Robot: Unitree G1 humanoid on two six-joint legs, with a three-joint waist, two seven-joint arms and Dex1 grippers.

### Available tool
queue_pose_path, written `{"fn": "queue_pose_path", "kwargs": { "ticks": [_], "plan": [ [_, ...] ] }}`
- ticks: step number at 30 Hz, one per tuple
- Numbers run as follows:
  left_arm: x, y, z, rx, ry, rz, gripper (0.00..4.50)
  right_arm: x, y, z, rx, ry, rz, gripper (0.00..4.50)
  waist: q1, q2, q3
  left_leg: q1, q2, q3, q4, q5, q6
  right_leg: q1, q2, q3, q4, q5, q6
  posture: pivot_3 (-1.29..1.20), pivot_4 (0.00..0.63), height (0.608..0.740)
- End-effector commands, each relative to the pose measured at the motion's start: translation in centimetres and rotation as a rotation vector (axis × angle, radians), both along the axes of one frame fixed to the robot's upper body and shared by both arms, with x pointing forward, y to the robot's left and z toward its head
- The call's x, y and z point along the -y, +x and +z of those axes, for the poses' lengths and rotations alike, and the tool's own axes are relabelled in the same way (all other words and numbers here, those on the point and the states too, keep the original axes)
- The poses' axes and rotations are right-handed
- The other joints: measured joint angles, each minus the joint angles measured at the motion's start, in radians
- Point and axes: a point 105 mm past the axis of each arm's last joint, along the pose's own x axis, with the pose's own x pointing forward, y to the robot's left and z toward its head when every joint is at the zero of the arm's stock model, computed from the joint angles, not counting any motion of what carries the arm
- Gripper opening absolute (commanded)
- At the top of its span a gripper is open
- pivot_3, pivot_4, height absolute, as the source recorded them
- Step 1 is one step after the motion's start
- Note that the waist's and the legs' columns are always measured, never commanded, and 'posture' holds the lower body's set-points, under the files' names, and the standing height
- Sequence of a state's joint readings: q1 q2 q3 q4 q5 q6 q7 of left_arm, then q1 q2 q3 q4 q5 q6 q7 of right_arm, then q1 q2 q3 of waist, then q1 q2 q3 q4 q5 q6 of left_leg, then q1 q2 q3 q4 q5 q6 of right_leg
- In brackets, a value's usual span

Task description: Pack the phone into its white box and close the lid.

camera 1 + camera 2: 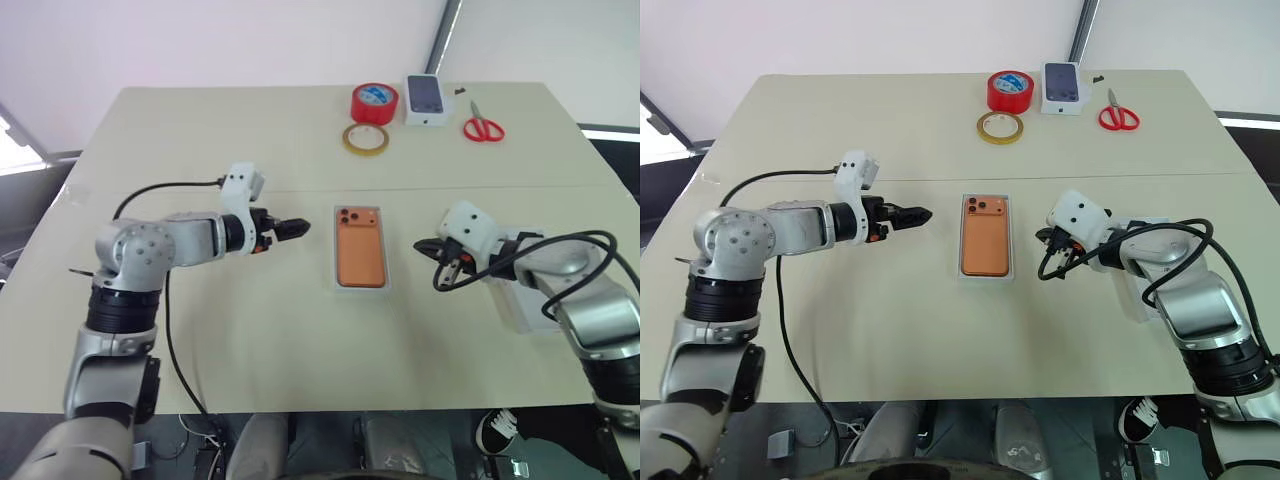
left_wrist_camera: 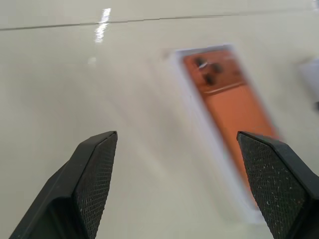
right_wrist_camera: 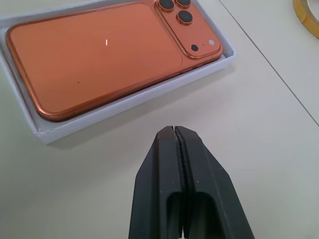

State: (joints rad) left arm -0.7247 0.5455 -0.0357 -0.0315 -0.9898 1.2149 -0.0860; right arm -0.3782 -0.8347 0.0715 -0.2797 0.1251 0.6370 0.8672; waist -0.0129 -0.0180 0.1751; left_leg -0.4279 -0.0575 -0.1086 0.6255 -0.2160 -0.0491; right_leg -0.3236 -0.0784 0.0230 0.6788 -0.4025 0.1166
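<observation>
The orange phone (image 1: 360, 249) lies face down inside the white box (image 1: 333, 283), dead centre of the frame, lenses toward the far end, box uncovered. Left gripper (image 1: 296, 227) hangs just left of the box, fingers spread apart and holding nothing; from its own wrist the two black fingertips (image 2: 97, 164) frame bare table (image 1: 250, 340) with the box beyond. Right gripper (image 3: 175, 130) sits just right of the box, pinched tight on nothing, tips pointing at the box's long side without touching. Under the right arm, at right-centre of the frame, a flat white piece (image 1: 520, 310) lies on the table. Along the top edge: a red tape roll (image 1: 374, 102), a yellowish tape ring (image 1: 366, 140) just before it, a small white carton (image 1: 425, 99) with a dark phone picture, and red-handled scissors (image 1: 483, 125), all well away from the box.
</observation>
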Motion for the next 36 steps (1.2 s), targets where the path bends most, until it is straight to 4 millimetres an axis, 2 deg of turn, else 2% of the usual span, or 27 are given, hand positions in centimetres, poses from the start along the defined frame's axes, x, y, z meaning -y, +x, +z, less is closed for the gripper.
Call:
{"fn": "queue_pose_path", "kwargs": {
  "ticks": [1,4,6,10,16,20,23,25,28,32,36],
  "plan": [
    [0.5,0.8,0.0,0.062,0.122,-0.054,2.65,0.2,0.9,0.8,0.051,-0.045,-0.023,0.00,0.004,0.000,0.000,0.000,0.000,0.000,0.000,0.000,0.000,0.000,0.000,0.000,0.000,0.000,0.000,0.00,0.150,0.740],
    [0.7,1.2,-1.2,0.094,0.244,-0.099,1.08,0.5,1.3,0.6,0.041,-0.070,-0.040,0.00,0.002,0.000,0.000,0.000,-0.001,0.000,0.000,0.000,0.000,0.000,-0.001,0.000,0.000,0.000,0.000,0.00,0.150,0.740],
    [1.6,1.4,-1.6,0.115,0.291,-0.144,0.04,0.5,1.3,0.4,0.033,-0.094,-0.040,0.00,0.000,0.000,0.000,0.000,0.000,0.000,-0.001,0.000,0.000,0.000,0.000,0.000,-0.001,0.000,0.000,0.00,0.150,0.740],
    [3.8,1.9,-2.4,0.137,0.368,-0.248,0.04,-0.2,1.3,-0.4,0.035,-0.164,-0.017,0.00,0.000,0.000,0.000,0.000,0.000,0.000,-0.001,0.000,0.000,-0.001,0.000,0.000,-0.001,0.000,0.000,0.00,0.150,0.740],
    [6.5,1.2,-3.4,0.139,0.429,-0.405,0.04,-2.0,1.7,-1.3,0.030,-0.198,0.009,0.00,-0.005,0.000,0.000,-0.001,0.000,0.000,-0.002,0.000,0.000,-0.001,0.000,0.000,0.000,0.000,0.000,0.00,0.150,0.740],
    [8.1,-0.3,-4.8,0.104,0.449,-0.509,0.04,-3.4,1.5,-1.3,0.037,-0.199,0.048,0.00,-0.002,0.000,0.000,-0.001,0.000,0.000,-0.002,0.000,0.000,-0.001,0.000,0.000,0.000,0.000,0.000,0.00,0.150,0.740],
    [9.1,-0.9,-5.3,0.097,0.443,-0.542,0.04,-4.0,1.1,-1.2,0.036,-0.202,0.073,0.00,0.002,0.000,0.000,-0.001,0.000,0.000,-0.001,0.000,0.000,0.000,0.000,0.000,0.000,0.000,0.000,0.00,0.150,0.740],
    [10.4,-1.6,-5.3,0.087,0.394,-0.566,0.04,-4.3,0.8,-1.4,0.032,-0.216,0.095,0.00,0.003,0.000,0.000,-0.001,-0.001,-0.001,0.000,0.000,0.000,0.000,0.000,-0.001,0.000,0.000,0.000,0.00,0.150,0.740],
    [12.3,-2.6,-5.2,0.082,0.341,-0.602,0.04,-4.3,0.1,-1.5,0.022,-0.232,0.115,0.00,0.008,0.000,0.000,-0.001,-0.001,-0.002,0.001,0.000,0.001,0.001,-0.001,-0.001,0.000,0.000,0.001,0.00,0.150,0.740],
    [15.1,-4.3,-4.7,0.077,0.258,-0.673,0.04,-3.1,-1.0,-1.5,0.004,-0.261,0.115,0.00,0.027,0.000,0.000,-0.001,-0.003,-0.002,0.003,-0.001,0.002,0.002,-0.002,-0.002,0.000,-0.001,0.002,0.00,0.150,0.740],
    [17.2,-5.7,-4.4,0.077,0.225,-0.732,0.04,-1.8,-2.2,-1.3,-0.019,-0.289,0.107,0.00,0.030,0.000,0.000,-0.001,-0.004,-0.002,0.005,-0.002,0.004,0.004,-0.004,-0.002,-0.001,-0.002,0.003,0.00,0.150,0.740]
  ]
}}
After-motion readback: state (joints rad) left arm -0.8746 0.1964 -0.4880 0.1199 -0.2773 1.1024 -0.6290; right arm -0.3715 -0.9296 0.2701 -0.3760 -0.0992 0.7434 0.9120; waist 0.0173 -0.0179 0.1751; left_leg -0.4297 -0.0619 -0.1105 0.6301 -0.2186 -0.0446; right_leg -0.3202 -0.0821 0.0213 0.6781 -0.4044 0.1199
